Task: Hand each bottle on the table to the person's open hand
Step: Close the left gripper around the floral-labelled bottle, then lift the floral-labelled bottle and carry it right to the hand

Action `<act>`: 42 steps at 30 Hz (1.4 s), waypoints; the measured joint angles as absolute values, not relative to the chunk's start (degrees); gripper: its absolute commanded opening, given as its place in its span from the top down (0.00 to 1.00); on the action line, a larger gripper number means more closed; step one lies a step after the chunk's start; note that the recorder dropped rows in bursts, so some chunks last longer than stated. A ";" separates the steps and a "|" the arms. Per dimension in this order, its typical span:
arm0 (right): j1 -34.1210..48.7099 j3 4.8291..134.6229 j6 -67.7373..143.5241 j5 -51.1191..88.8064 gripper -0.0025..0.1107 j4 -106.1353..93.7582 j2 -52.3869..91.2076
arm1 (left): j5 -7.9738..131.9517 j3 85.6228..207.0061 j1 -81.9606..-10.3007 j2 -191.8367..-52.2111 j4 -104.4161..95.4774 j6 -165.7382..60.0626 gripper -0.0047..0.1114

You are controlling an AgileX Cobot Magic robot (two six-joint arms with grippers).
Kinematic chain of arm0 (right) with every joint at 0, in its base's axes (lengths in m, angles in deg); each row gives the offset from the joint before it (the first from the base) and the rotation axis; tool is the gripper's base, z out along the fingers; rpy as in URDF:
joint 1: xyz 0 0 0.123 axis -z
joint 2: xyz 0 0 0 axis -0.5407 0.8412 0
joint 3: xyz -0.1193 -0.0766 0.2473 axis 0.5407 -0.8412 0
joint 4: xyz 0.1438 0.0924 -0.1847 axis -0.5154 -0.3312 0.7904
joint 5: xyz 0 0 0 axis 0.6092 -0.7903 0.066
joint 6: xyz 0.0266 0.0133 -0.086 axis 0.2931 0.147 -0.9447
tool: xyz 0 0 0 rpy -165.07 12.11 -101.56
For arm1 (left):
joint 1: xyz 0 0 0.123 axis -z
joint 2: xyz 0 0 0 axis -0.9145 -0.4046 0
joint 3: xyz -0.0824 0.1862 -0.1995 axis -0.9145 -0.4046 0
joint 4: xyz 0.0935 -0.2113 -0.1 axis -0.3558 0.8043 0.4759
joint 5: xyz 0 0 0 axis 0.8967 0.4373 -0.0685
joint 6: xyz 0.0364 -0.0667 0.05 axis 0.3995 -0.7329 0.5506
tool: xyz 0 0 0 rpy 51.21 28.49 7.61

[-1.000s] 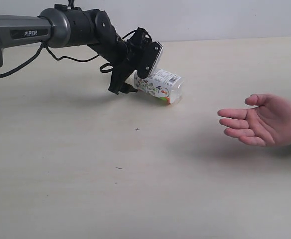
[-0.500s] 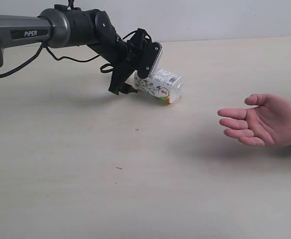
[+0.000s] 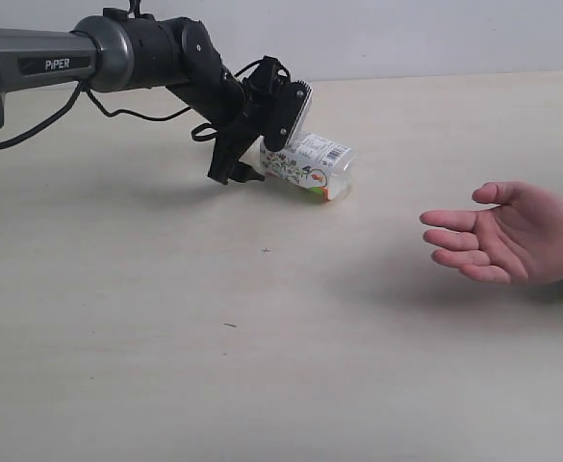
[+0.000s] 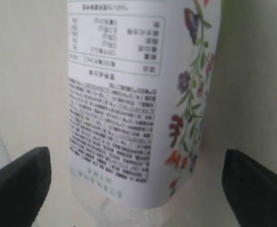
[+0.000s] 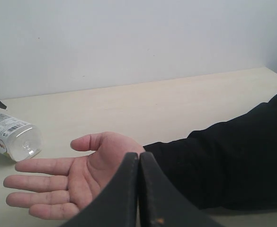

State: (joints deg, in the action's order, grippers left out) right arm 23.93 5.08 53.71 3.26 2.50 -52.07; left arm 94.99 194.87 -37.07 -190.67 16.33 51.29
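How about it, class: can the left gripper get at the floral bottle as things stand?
Probably yes. The left gripper is open astride the floral bottle, which lies on its side on the table. A gap shows beside each jaw, and nothing sits between them and the bottle.

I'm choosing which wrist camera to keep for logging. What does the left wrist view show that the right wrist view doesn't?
Only the left wrist view: the floral bottle close up, with its label print readable as text, and the left tool open, one finger on each side of the bottle and clear of it.
Only the right wrist view: the person's open hand, palm up, its dark sleeve, and the right tool closed, fingers pressed together.
Both: that same bottle lying on the pale table.
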 measured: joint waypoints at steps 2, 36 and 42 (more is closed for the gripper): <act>23.93 5.08 53.71 3.26 0.98 2.50 -52.07 | 95.62 194.87 -37.28 -190.67 16.05 51.29 0.16; 23.93 5.08 53.71 3.26 0.98 2.50 -52.07 | 94.08 195.11 -37.41 -192.44 15.34 51.07 0.96; 23.93 5.08 53.71 3.26 0.98 2.50 -52.07 | 94.08 195.11 -37.41 -192.44 15.34 50.83 0.96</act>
